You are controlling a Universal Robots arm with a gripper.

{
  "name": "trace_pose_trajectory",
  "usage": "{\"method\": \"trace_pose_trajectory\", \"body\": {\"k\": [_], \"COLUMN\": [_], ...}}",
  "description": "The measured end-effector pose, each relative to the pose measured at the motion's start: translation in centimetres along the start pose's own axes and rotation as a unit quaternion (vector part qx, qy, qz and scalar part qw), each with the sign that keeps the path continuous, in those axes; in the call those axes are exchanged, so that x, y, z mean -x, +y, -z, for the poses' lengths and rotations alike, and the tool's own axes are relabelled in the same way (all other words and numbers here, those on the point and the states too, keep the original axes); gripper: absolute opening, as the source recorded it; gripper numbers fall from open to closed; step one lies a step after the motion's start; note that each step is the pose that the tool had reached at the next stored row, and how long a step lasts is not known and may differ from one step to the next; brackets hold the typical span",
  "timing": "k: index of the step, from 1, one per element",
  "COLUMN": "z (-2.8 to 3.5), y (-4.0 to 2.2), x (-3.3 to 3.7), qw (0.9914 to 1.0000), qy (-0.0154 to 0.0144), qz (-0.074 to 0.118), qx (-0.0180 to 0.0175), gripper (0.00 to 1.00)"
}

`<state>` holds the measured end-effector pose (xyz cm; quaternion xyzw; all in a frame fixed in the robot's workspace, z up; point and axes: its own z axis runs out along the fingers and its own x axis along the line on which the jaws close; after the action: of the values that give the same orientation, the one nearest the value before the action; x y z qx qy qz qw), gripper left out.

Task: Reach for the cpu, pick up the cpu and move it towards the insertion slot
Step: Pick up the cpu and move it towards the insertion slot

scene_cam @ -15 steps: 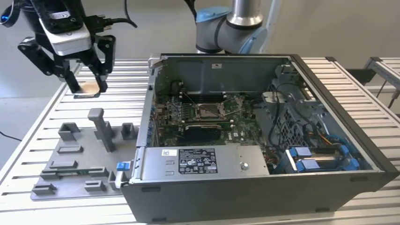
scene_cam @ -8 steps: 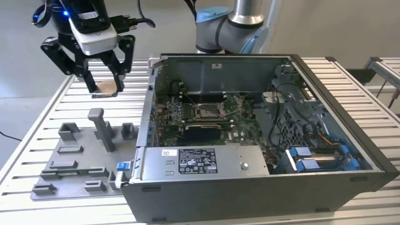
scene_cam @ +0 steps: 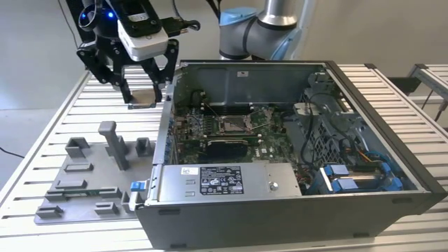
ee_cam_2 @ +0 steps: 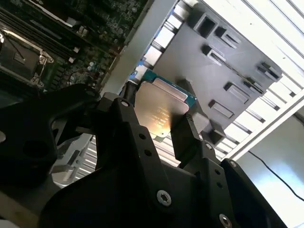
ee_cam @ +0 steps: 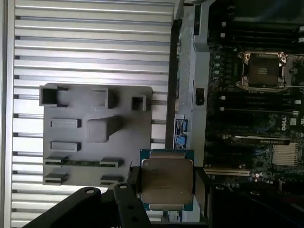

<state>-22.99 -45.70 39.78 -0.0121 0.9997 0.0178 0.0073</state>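
Gripping the cpu (scene_cam: 144,97): in the exterior view the gripper (scene_cam: 144,100) is closed on it, one black finger on each side, chip held flat and lifted clear of the slatted table (scene_cam: 63,113). It hangs just outside the wall of the open computer case (scene_cam: 364,210) on the exterior view's left, above and behind the grey fixture plate (scene_cam: 77,184) with its upright post. The insertion slot (scene_cam: 232,124) sits inside the case on the green board, well apart from the chip, metal frame visible. A silver box (scene_cam: 224,181) with a white label lies along the case's near side.

In the second wrist view the cpu (ee_cam_2: 159,111) shows its silvery face, with a blue-green edge, clamped between two black fingers (ee_cam_2: 183,137). The grey fixture plate (ee_cam_2: 223,76) lies below it on the slats; the insertion slot (ee_cam_2: 19,54) is off at the frame's edge on the dark board.

In the first wrist view the cpu (ee_cam: 166,179) sits square between the fingers (ee_cam: 198,183), over the gap between the fixture plate (ee_cam: 95,128) and the case wall. The insertion slot (ee_cam: 262,70) is well apart from it, on the board inside the case, with its frame and a darker centre visible.
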Motion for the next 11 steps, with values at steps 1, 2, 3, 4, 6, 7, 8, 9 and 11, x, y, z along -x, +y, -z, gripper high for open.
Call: {"method": "trace_pose_trajectory", "body": {"k": [1, 2, 3, 4, 6, 7, 8, 9, 11], "z": [0.0, -0.01, -0.02, -0.03, -0.04, -0.04, -0.05, -0.06, -0.07], "y": [-0.01, -0.02, -0.04, -0.05, -0.07, -0.08, -0.1, -0.11, -0.13], "x": [0.43, 0.83, 1.67, 2.09, 2.98, 3.44, 3.88, 4.34, 5.26], "qw": [1.0, 1.0, 1.0, 1.0, 1.0, 1.0, 1.0, 1.0, 1.0], "qy": [0.0, 0.0, 0.0, 0.0, 0.0, 0.0001, 0.0001, 0.0001, 0.0002], "qz": [0.0, 0.0, 0.0, 0.0, 0.0, 0.0, 0.0, 0.0, 0.0], "qx": [0.0, 0.0, 0.0, 0.0, 0.0, -0.0001, 0.0, 0.0, 0.0], "gripper": [0.0, 0.0, 0.0, 0.0, 0.0, 0.0, 0.0, 0.0, 0.0]}}
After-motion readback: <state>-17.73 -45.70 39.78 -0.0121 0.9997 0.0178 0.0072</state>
